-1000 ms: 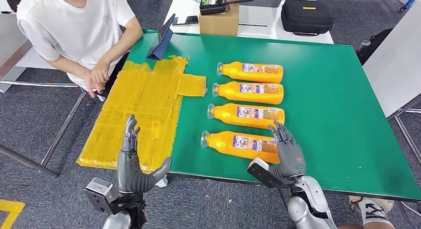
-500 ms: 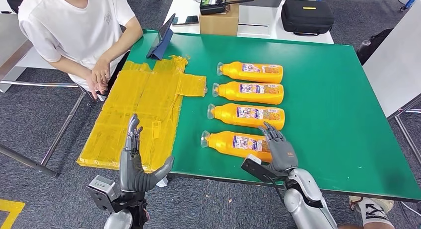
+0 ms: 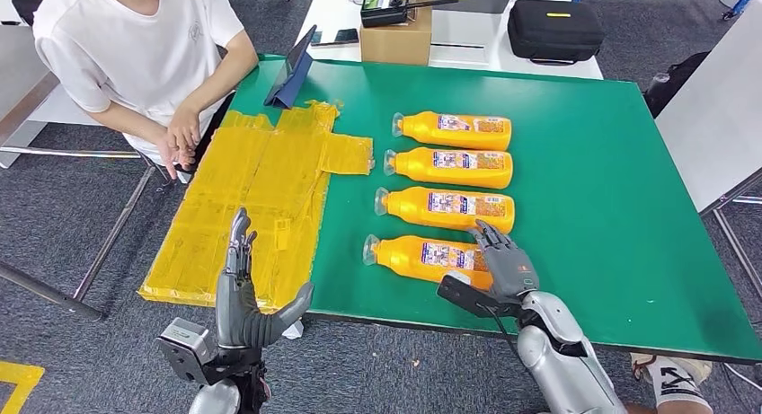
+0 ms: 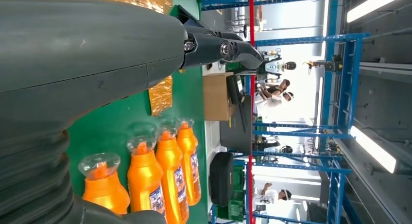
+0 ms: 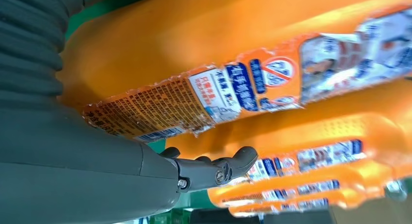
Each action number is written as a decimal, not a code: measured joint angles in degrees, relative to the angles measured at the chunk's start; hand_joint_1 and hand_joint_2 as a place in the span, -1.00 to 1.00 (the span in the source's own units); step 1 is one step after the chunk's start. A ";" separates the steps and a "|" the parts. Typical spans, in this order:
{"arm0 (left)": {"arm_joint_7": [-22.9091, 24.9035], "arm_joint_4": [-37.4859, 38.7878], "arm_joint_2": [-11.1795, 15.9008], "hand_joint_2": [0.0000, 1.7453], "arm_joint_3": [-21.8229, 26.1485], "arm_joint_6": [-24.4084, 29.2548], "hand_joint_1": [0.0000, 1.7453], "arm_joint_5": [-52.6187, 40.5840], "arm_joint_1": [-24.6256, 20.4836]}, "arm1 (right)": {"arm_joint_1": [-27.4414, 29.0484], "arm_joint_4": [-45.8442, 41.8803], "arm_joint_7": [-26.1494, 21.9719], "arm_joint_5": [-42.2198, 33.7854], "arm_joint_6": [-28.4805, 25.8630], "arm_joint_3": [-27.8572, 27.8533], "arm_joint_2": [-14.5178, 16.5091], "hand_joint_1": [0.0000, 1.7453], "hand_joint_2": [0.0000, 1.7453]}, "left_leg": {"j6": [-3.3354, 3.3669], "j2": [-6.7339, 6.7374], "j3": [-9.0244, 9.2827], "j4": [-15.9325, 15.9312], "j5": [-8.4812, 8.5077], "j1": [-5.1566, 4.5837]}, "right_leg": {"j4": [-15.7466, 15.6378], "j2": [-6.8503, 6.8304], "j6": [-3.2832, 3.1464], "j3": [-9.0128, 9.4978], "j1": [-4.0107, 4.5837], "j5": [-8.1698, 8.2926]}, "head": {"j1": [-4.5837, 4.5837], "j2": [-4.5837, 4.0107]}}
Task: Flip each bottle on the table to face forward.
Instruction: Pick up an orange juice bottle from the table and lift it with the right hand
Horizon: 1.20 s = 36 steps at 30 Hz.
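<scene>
Four orange bottles lie side by side on the green table (image 3: 611,207), caps to the left, labels up. The nearest bottle (image 3: 418,256) has my right hand (image 3: 505,265) at its base end, fingers spread over the bottle's right part. In the right wrist view that bottle (image 5: 218,54) lies close against the palm and the fingertips stick out free beside it. Behind it lie the second bottle (image 3: 445,207), the third (image 3: 449,166) and the farthest (image 3: 454,129). My left hand (image 3: 243,297) stands upright and open at the table's front edge, holding nothing.
A crinkled yellow sheet (image 3: 261,189) covers the table's left part. A person (image 3: 135,55) sits at the left corner, hands by the edge. A tablet (image 3: 292,73) leans at the back left. A cardboard box (image 3: 395,41) and a black case (image 3: 555,28) sit behind.
My right hand has slid left and down onto the base end of the nearest bottle. The left hand and the bottles have stayed put.
</scene>
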 joint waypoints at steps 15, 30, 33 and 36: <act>-0.01 -0.19 0.00 1.00 0.13 0.66 -1.00 -0.22 0.22 | -8.09 8.19 1.25 -5.22 8.58 4.79 -1.43 0.69 1.00 | 0.01 0.14 0.26 0.01 0.00 0.00 | -0.01 0.09 0.01 0.20 0.00 0.02 | 0.00 0.00; -0.80 -0.04 0.00 1.00 0.09 1.39 -1.00 -1.55 -0.14 | -11.44 13.42 0.49 -9.03 8.79 6.11 -0.99 0.69 1.00 | 0.01 0.20 0.33 0.01 0.01 0.00 | -0.01 0.10 0.02 0.25 0.01 0.04 | 0.00 0.01; -0.82 -0.01 0.00 1.00 0.10 1.64 -1.00 -1.54 -0.16 | -11.73 13.94 0.17 -9.64 9.04 6.37 -0.96 0.70 1.00 | 0.01 0.20 0.36 0.01 0.01 0.00 | -0.01 0.11 0.02 0.26 0.01 0.04 | 0.00 0.01; -0.84 0.22 0.00 1.00 0.10 1.96 -1.00 -1.39 -0.19 | -11.96 14.53 -0.98 -11.56 9.47 6.67 -0.98 0.74 1.00 | 0.01 0.20 0.42 0.01 0.01 0.00 | -0.01 0.11 0.02 0.32 0.01 0.04 | 0.01 0.00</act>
